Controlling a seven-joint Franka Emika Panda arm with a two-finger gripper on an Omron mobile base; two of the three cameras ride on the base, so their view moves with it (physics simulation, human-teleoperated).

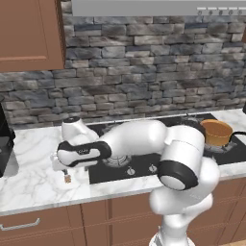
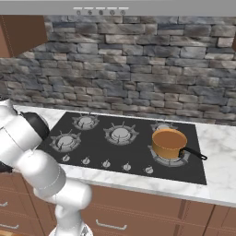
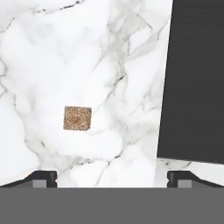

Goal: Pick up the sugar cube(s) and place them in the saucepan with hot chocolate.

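On the marble worktop (image 3: 52, 52), the sugar cube (image 3: 77, 118) lies at ten o'clock of the wide-apart, empty pincer (image 3: 112, 178).

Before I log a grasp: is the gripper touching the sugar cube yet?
Apart. In the hand view the sugar cube lies alone on the marble counter, with bare marble between it and both fingertips of the open gripper.

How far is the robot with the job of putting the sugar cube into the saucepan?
Nothing is finished yet. The sugar cube lies on the marble counter, left of the stove. In hand: the gripper hangs over the cube, open, fingertips apart. Left: grasp the cube, carry it to the saucepan on the front right burner, and drop it in.
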